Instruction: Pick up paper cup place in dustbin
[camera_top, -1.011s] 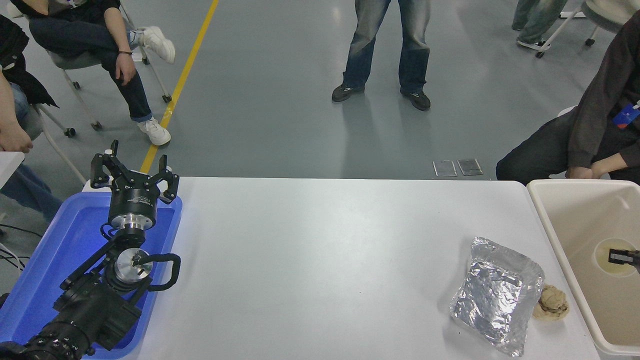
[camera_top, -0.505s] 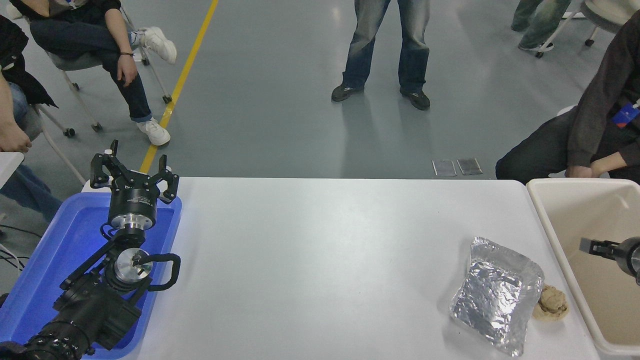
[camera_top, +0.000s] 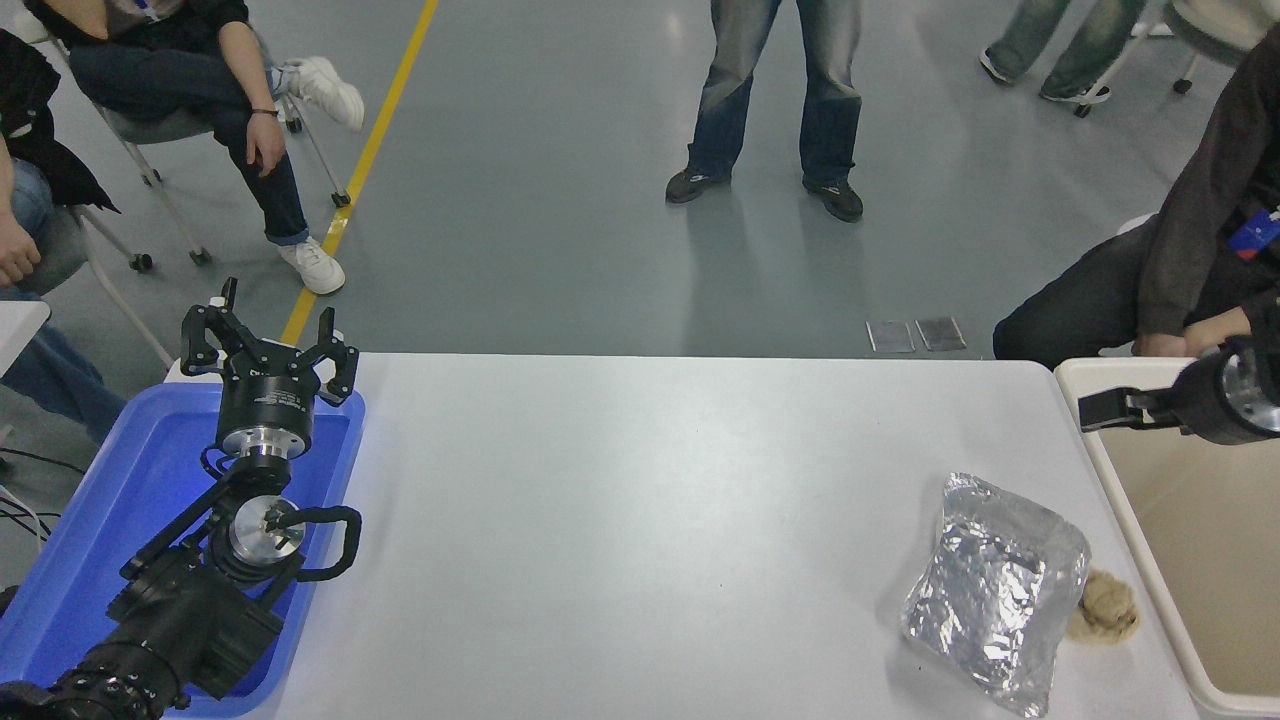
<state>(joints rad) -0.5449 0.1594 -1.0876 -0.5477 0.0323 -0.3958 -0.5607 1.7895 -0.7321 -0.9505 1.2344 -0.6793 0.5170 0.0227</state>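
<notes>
Paper cup is not seen; right gripper (camera_top: 1100, 410), fingers' state indiscernible, is moving well above the dustbin (camera_top: 1130, 505) rim.

Foil bag (camera_top: 995, 592) on table (camera_top: 640, 520), dustbin (camera_top: 1190, 520) right, tray (camera_top: 90, 520) left.

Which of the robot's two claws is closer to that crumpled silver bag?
Right. The right gripper is moving fast well above the dustbin's rim beside the silver bag; the left gripper sits across the table over the blue tray.
</notes>
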